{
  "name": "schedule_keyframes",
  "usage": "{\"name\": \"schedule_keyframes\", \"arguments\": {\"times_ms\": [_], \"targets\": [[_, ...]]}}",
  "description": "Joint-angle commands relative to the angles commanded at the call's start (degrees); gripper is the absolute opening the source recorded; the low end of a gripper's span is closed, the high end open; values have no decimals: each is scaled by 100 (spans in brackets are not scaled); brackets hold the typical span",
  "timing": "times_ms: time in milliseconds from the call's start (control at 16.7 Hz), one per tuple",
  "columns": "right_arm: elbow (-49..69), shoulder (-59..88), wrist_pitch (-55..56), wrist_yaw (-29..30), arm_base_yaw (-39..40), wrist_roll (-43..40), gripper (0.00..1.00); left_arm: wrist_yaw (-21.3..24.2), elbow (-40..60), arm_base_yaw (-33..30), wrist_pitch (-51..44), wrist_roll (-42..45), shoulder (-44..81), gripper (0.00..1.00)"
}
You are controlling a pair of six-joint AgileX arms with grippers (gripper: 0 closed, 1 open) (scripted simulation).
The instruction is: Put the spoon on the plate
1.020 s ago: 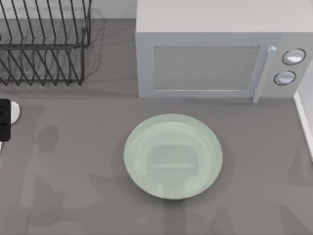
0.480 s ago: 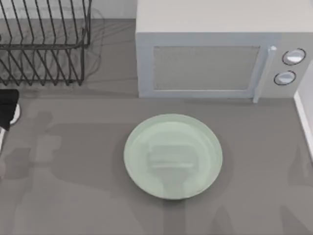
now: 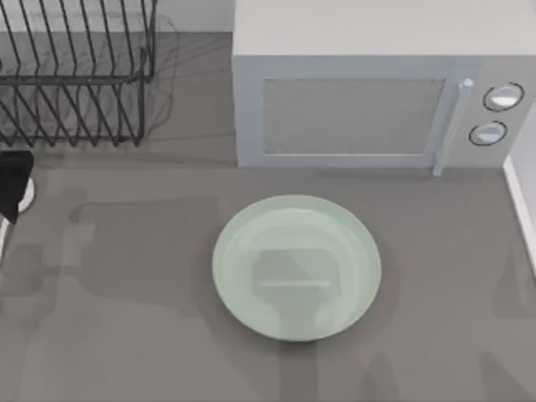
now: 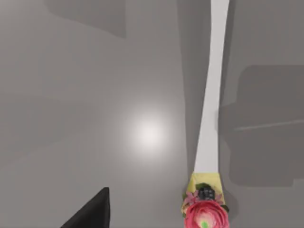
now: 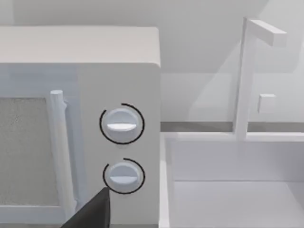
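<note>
The pale green plate [image 3: 296, 268] lies in the middle of the table, with nothing on it. My left gripper [image 3: 12, 186] is a dark shape at the table's far left edge, well away from the plate, with a small white rounded piece [image 3: 26, 196] beside it. In the left wrist view a long thin white piece [image 4: 213, 95], which looks like the spoon's handle, lies on the grey table. At its near end is a pink flower on a yellow tip. One dark fingertip [image 4: 91, 213] shows beside them. A dark fingertip [image 5: 92, 213] of my right arm faces the microwave's knobs.
A white microwave [image 3: 368, 92] stands behind the plate, its two knobs [image 5: 121, 124] at its right. A black wire dish rack [image 3: 75, 75] is at the back left. A white sink basin [image 5: 232, 180] with a faucet sits beyond the microwave's right side.
My left gripper has shifted a little toward the back along the table's left edge. The shadows left of the plate have moved with it. The plate has stayed put.
</note>
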Motion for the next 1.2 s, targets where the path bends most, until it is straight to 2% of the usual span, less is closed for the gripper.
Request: {"name": "schedule_keyframes", "arguments": {"times_ms": [180,660,960,1200], "targets": [[0,0,0,0,0,0,100,1,-141,14,217,-5,101,100],[0,0,0,0,0,0,100,5,-1150,44,2027,29,877,100],[0,0,0,0,0,0,100,5,-1209,45,2119,32,923,100],[0,0,0,0,0,0,100,5,-1209,45,2119,32,923,70]]}}
